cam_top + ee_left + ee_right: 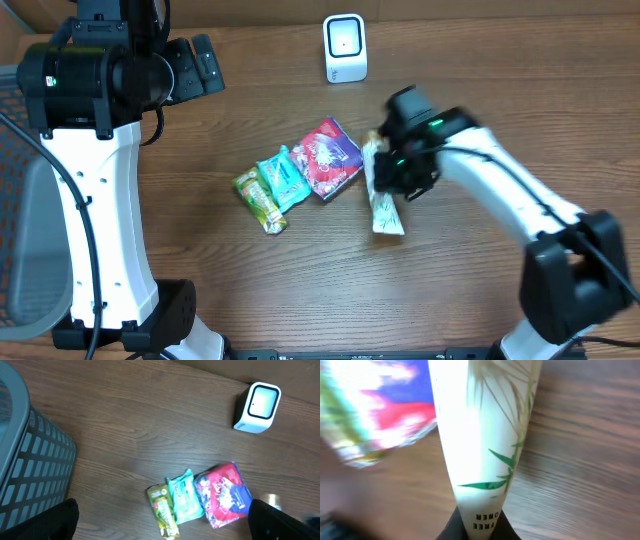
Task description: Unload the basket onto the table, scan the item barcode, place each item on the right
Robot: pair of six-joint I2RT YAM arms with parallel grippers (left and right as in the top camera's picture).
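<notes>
in the overhead view the right gripper [398, 170] was clamped on the middle of a long white plastic pouch with green leaf print [386, 210]. the pouch was just right of a glossy red and purple bag [330, 157] on the brown wooden table [480, 80]. the small white box-shaped scanner [345, 47] stood well apart from it. the left gripper [195, 65] hung with fingers wide apart, holding nothing. to do the step well, the pouch should probably be lifted without crushing, with its barcode side turned flat to the scanner.

in the left wrist view a crinkled teal packet [184, 497] and a green packet [162, 510] lay beside the bag, and a grey slotted plastic basket [35, 460] stood at the left.

in the right wrist view the dark fingers [451, 531] pinched the smooth, soft pouch. no barcode showed.
</notes>
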